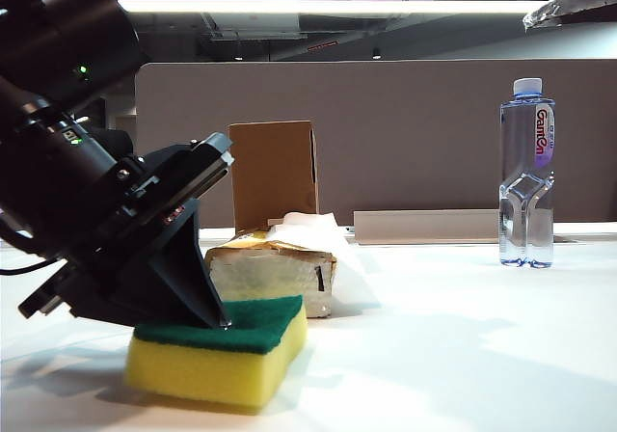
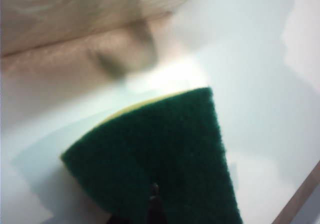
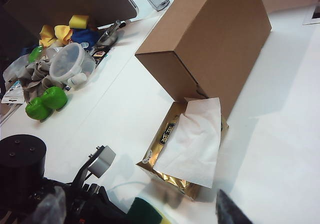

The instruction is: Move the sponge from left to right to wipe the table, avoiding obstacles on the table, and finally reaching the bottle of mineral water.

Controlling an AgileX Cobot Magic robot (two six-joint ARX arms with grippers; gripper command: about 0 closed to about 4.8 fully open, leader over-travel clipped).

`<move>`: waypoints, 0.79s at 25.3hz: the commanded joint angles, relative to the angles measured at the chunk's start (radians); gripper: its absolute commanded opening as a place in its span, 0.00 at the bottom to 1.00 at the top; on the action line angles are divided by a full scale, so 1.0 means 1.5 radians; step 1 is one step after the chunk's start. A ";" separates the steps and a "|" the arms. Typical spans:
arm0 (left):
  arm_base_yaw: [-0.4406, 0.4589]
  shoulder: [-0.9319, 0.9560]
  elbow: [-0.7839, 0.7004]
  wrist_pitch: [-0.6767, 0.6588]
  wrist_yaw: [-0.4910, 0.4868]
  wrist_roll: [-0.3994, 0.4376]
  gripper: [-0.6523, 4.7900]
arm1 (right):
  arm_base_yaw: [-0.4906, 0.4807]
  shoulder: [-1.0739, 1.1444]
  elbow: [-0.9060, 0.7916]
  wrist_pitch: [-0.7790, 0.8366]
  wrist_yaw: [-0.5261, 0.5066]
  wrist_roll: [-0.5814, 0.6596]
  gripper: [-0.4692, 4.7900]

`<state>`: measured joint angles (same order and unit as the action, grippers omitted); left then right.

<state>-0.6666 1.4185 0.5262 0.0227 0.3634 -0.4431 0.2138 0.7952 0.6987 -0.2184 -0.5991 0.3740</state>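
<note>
Here, at the left of the exterior view, the left claw (image 1: pixel 214 318) presses its closed tips down onto the sponge (image 1: pixel 224 350), with no gap between them and nothing gripped. The sponge is a rectangular block of bright yellow foam topped with a dark green scouring layer, and it lies flat on the white worktop (image 1: pixel 453 355). In the left wrist view the green layer (image 2: pixel 160 154) looks coarse and fibrous, with a thin yellow edge showing along 1 side. Just behind the sponge sits the gold-brown tissue pack (image 1: pixel 275 268), white tissue sticking out of its top. The brown cardboard box (image 1: pixel 274 174) stands upright behind the pack, close against it in the right wrist view. Well apart, at the far right, stands the bottle of mineral water (image 1: pixel 526 174), clear with a white cap. The right claw (image 3: pixel 227 211) shows both blurred fingertips at the bottom of its wrist view; its jaws stand wide and hold nothing.
</note>
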 commanded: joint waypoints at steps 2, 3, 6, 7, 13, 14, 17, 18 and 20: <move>0.000 0.024 0.021 0.013 -0.005 -0.005 0.11 | 0.000 -0.002 0.004 0.008 -0.004 0.000 0.82; 0.000 0.030 0.024 0.014 -0.005 -0.005 0.11 | 0.000 -0.002 0.004 0.008 -0.004 0.000 0.82; 0.000 0.046 0.035 0.011 -0.001 -0.005 0.11 | 0.000 -0.002 0.004 0.008 -0.007 0.000 0.82; 0.000 0.046 0.035 0.012 0.000 -0.005 0.11 | 0.000 -0.002 0.004 0.008 -0.007 0.000 0.82; 0.000 0.046 0.035 0.009 0.014 -0.032 0.32 | 0.000 -0.002 0.004 0.008 -0.007 0.000 0.82; 0.000 0.045 0.035 0.006 0.015 -0.032 0.41 | 0.000 -0.002 0.004 0.008 -0.007 0.000 0.82; 0.000 0.045 0.035 -0.003 0.015 -0.032 0.41 | 0.000 -0.002 0.004 0.008 -0.007 0.000 0.82; 0.000 0.045 0.035 -0.005 0.015 -0.032 0.41 | 0.000 -0.002 0.004 0.008 -0.007 0.000 0.82; 0.000 0.045 0.035 -0.004 0.015 -0.040 0.42 | 0.000 -0.002 0.004 0.008 -0.007 0.000 0.82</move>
<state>-0.6659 1.4857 0.5777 0.0334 0.3897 -0.4911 0.2138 0.7952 0.6987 -0.2184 -0.6029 0.3740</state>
